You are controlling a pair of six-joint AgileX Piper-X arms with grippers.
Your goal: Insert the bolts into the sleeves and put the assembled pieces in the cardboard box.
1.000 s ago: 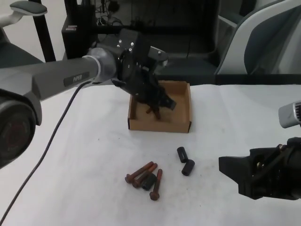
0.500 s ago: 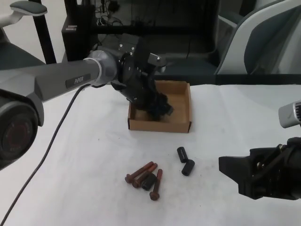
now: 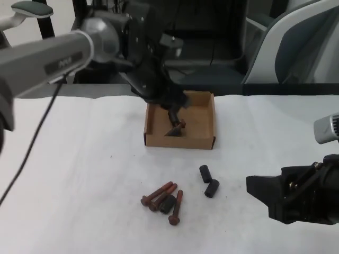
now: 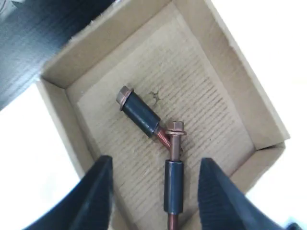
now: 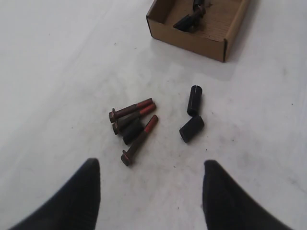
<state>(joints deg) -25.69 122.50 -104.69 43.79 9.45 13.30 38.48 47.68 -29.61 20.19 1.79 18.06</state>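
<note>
Two assembled pieces (image 4: 139, 116) lie flat on the floor of the cardboard box (image 3: 180, 141), each a coppery bolt wearing a dark sleeve. The threaded tip of the first touches the shank of the second piece (image 4: 173, 186) just under its head, so the pair forms a V. The box stands on the white tabletop (image 3: 79, 174), toward its far edge and about midway along it. The left end effector (image 4: 154, 162) hangs directly above the box, its fingers spread wide apart and gripping nothing. Nearer the tabletop's front edge lie three loose bolts (image 5: 129, 109), bunched together with their heads toward the front left corner. A dark sleeve (image 5: 132, 131) sits among them; it may be slipped onto one bolt or merely resting against it, and the views do not settle which. Two more loose sleeves (image 5: 194, 100) lie just beside each other, between that bunch and the right edge. The right end effector (image 5: 151, 165) hovers high near the front right corner, fingers parted and empty, well apart from the loose parts.
</note>
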